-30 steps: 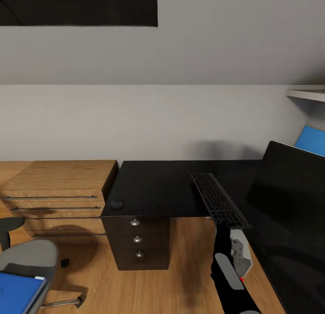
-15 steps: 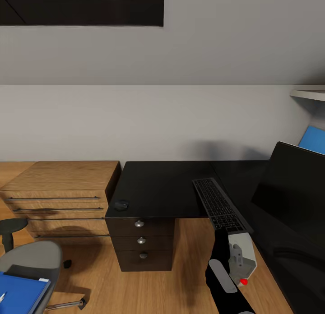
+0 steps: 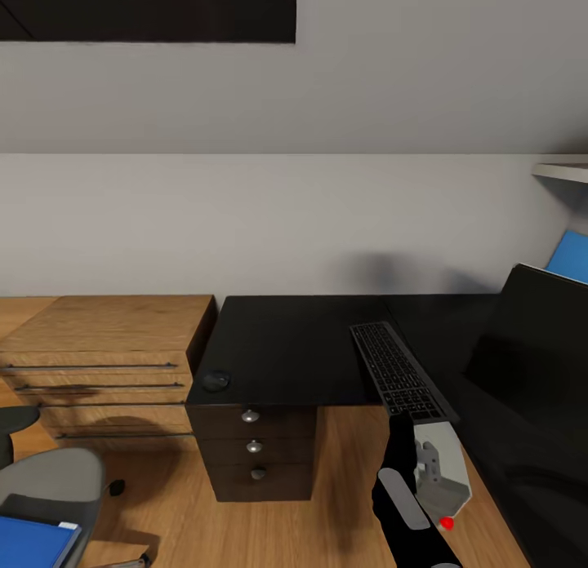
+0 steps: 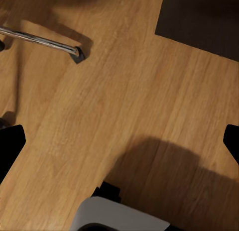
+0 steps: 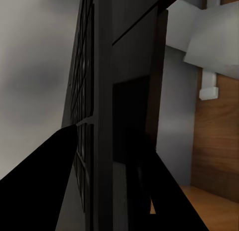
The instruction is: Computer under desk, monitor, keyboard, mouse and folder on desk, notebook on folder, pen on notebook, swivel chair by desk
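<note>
The right pincer (image 3: 406,414) is clamped on the keyboard's (image 3: 398,370) near end; its length runs away over the bare surface (image 3: 286,348).

The right arm reaches forward and up from the lower edge of the head view, black with a grey pad along the forearm. Its hand (image 3: 406,409) is closed on the near end of the keyboard (image 3: 398,370). The left hand's (image 4: 119,141) black fingertips (image 4: 10,146) stand wide apart, pointing down.
</note>
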You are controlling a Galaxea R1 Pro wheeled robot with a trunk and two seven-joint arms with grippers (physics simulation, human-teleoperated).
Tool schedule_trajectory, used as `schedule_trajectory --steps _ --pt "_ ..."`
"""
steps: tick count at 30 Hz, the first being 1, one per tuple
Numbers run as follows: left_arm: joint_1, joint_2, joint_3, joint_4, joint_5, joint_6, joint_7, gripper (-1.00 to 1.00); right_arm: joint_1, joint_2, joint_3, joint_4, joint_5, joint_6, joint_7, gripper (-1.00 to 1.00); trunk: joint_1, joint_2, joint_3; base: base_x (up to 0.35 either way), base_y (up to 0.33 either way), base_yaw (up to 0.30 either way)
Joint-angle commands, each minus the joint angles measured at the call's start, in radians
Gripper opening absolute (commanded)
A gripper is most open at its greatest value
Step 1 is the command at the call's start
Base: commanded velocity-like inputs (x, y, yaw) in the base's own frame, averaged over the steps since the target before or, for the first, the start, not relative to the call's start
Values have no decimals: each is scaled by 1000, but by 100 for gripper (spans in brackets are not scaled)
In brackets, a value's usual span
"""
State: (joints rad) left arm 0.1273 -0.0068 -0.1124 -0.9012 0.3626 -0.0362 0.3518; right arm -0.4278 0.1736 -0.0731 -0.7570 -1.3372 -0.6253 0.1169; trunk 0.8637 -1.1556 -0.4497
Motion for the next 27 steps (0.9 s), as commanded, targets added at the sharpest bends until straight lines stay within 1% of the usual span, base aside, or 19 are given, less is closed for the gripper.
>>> schedule_trajectory --steps 1,5,22,27 --pt "0 1 -4 1 10 -4 6 100 0 1 -3 8 -49 2 -28 -100 0 0 -1 167 0 0" --pt "0 1 -4 4 10 -4 6 100 0 1 -4 8 -51 3 -28 -100 0 0 -1 156 0 0" --pt "0 1 -4 5 9 -4 6 100 0 1 -4 8 -51 7 -28 -100 0 0 -1 13 0 0" --pt "0 -6 -4 5 9 -4 6 100 0 1 -4 8 -51 7 -28 -100 0 0 -1 77 75 0"
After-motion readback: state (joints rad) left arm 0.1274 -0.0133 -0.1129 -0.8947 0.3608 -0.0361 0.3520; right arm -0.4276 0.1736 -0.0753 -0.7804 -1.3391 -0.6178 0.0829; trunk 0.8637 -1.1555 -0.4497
